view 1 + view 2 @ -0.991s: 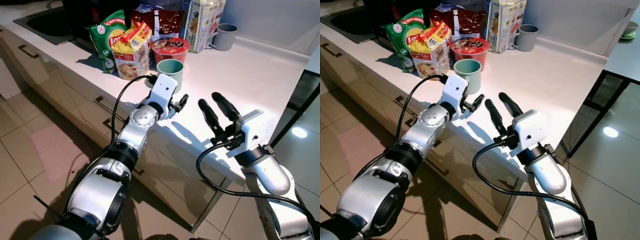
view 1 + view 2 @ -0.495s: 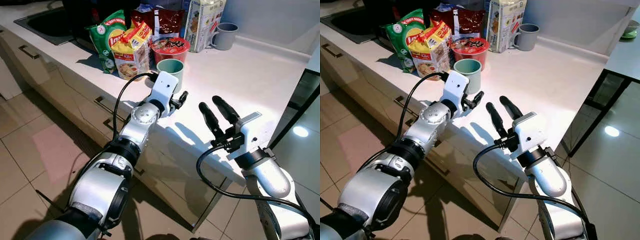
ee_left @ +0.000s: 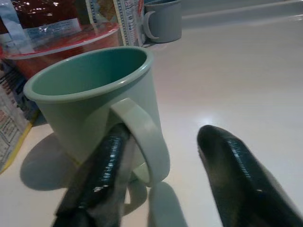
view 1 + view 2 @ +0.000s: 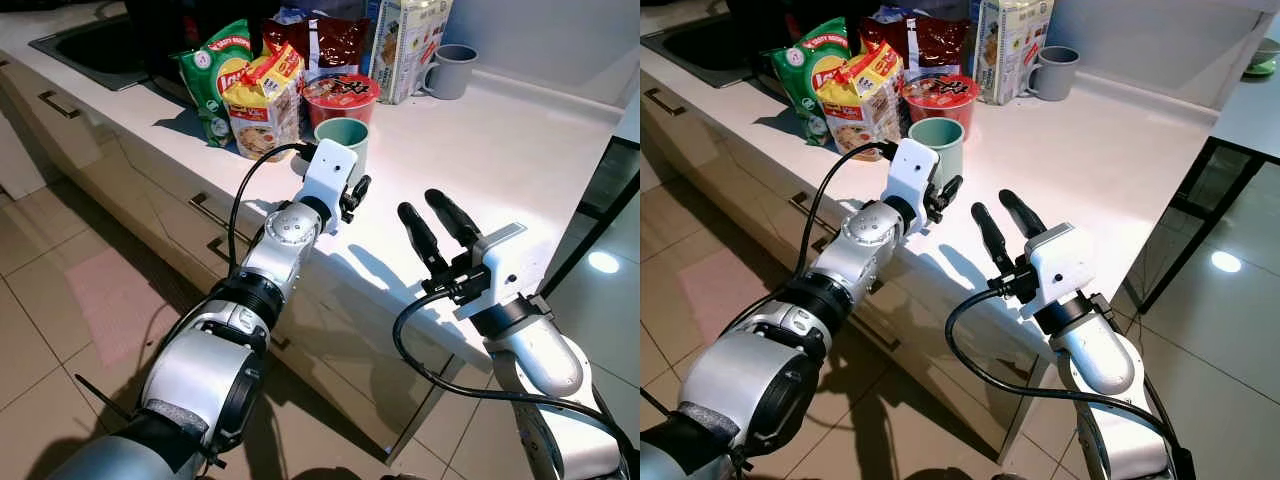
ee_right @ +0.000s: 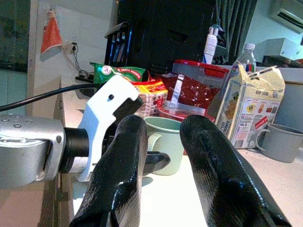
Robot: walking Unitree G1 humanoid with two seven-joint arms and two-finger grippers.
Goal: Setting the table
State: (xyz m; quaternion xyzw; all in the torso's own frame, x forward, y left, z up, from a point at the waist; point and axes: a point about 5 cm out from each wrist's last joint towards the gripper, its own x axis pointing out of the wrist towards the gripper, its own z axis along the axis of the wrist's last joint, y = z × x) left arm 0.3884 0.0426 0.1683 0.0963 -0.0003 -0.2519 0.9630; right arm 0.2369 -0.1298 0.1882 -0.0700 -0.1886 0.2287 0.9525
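Handle grab is what's going on here, and it's a fiddly one.

Head views first: the green mug (image 4: 342, 138) stands on the white bench (image 4: 520, 150), right in front of the noodle cup (image 4: 340, 95) and beside the snack bags (image 4: 245, 90). The left gripper (image 4: 355, 192) is right up at the mug's near side. The right gripper (image 4: 430, 222) hovers over the bench edge well off to the side, fingers spread, carrying nothing. A grey mug (image 4: 447, 72) sits further back by the carton (image 4: 410, 35).

Left wrist view: this is the useful one. The mug stands upright, mouth up, so its long axis is vertical, and the handle (image 3: 144, 142) points straight back at the wrist. The fingers are spread with one finger (image 3: 102, 165) poked into or just behind the handle loop and the other finger (image 3: 232, 165) out in the open on the far side, so the handle sits between them, not pinched yet.

Right wrist view: looks between its own spread fingers (image 5: 118, 161) at the mug and the left wrist housing.

If I were doing it, I'd close slowly so the handle gets squeezed flat-on and doesn't twist the mug round, then lift straight up to clear the noodle cup behind.
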